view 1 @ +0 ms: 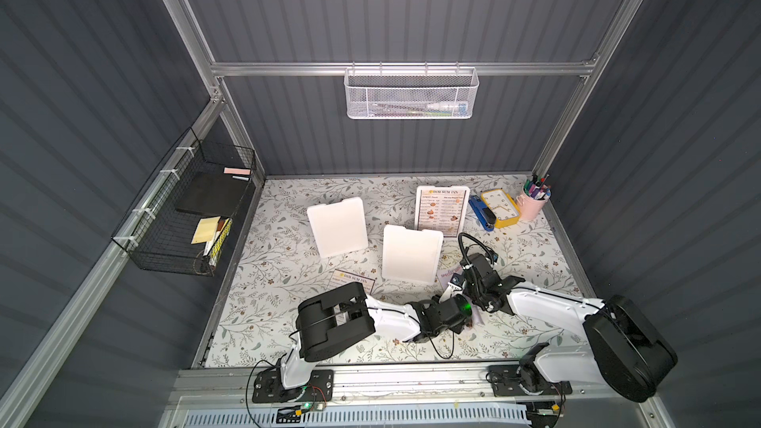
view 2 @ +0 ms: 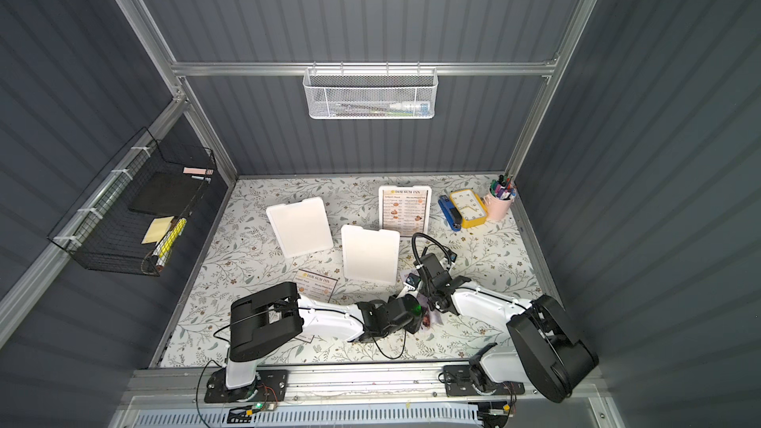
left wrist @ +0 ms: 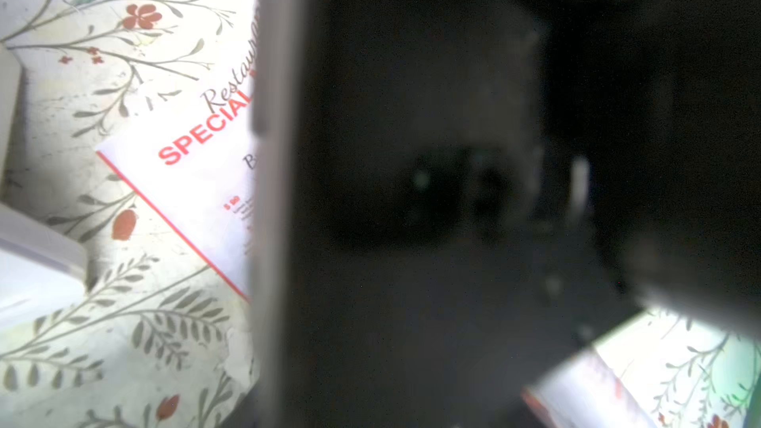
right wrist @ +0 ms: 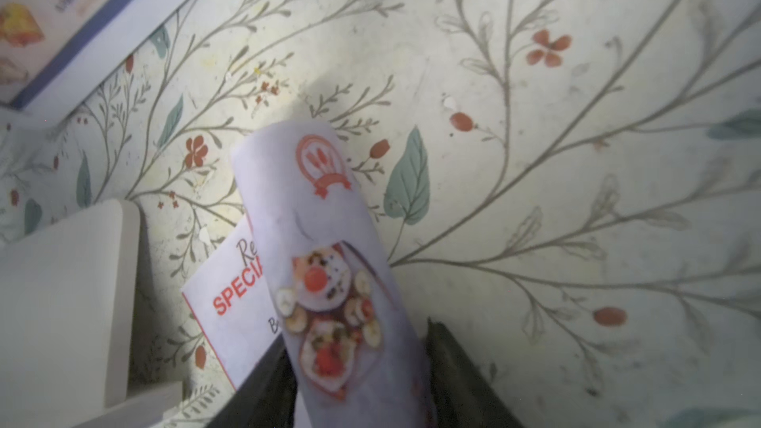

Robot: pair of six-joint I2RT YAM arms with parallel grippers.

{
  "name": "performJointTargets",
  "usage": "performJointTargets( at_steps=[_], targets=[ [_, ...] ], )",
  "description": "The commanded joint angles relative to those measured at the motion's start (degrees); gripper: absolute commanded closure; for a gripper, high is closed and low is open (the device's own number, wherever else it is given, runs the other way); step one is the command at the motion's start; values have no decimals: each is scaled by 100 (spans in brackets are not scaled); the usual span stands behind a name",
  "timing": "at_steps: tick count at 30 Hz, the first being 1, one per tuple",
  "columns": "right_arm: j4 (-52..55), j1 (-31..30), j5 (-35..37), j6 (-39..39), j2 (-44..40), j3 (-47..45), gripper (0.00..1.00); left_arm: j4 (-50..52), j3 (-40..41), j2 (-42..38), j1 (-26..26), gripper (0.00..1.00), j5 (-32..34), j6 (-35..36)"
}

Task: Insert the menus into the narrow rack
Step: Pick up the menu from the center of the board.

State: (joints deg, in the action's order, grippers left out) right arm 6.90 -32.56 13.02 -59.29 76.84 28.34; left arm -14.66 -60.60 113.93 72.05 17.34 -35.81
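We note the lavender menu (right wrist: 325,282): thin paper bowed into a half-tube, one corner flat on the floral worktop (right wrist: 556,158), just beside a blank white holder (right wrist: 61,302). The right claw (right wrist: 358,368) clamps its near end. The left claw (view 1: 449,293) is close by; we cannot tell its jaws.

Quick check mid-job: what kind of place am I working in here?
Probably a robot test booth staged as a restaurant front desk: bare aluminium frame around it, a Dim Sum Inn menu standing on the floral tabletop, a pen cup.
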Motion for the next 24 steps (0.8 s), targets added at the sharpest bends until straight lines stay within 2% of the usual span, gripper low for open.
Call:
performJointTargets(
  at_steps=[1,4,9,14,20,24],
  targets=[
    [804,-28,-751,-137,252,-341,57,244,164,63,-59,43,-145,37],
    [978,-30,-677,-114,47,-329,63,226,201,-55,-68,43,-144,46],
    [1378,-23,-502,-54,-468,-290,65,134,332,-561,-70,42,-142,69],
    [1552,-35,-578,207,-1327,-284,67,-240,676,-1533,-70,31,-146,176],
    [1745,-48,-624,472,-2132,-173,75,-684,908,-2369,-68,20,-170,388],
    [1714,-67,-779,603,-2546,-133,76,-758,847,-2497,-72,21,-99,477]
  ],
)
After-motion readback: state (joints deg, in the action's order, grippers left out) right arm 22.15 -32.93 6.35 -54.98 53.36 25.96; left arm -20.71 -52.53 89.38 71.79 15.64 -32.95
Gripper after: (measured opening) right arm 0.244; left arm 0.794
